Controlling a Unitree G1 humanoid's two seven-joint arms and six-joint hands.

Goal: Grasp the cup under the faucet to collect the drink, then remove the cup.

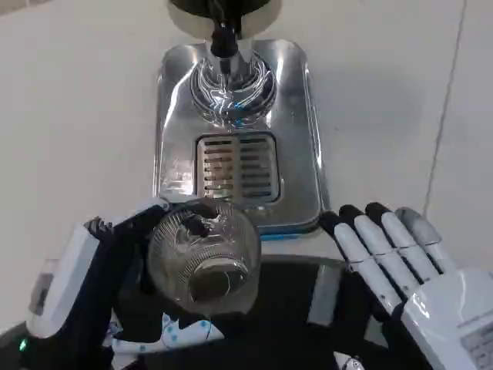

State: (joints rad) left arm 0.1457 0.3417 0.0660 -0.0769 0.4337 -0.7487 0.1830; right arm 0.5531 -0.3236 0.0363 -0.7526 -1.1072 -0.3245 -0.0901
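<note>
Cup: the clear ribbed cup (pixel 202 258) is near the bottom of the head view, upright with its open end facing up. It is low in front of the shiny machine, not under the spout.

Left hand: the left hand (pixel 92 277) is wrapped around the cup from the left. Dark fingers curl over its top and side, so it has a hold of the cup.

Right hand: the right hand (pixel 400 262) is just to the right, apart from the cup. Its fingers are stretched out flat and spread, with nothing in them.

Faucet: the black faucet (pixel 223 35) hangs at the top of the picture, on a round shiny raised base on the tray.

Tray: the silver drip tray (pixel 296 154) has a grille of slots (pixel 235 166) in the middle. It sits between the faucet and the cup.

Table: the white table (pixel 69 116) runs all around.

Where the job is: I think the cup is in hand but has to go up to the faucet.

How to do it well: keep the cup upright so the open end still faces up. Then slide it forward over the grille and stop it right below the faucet. Hold it straight and still, or the drink could miss and spill.

Watch out: the cup is smooth and clear, so a loose hold might let it slip.
</note>
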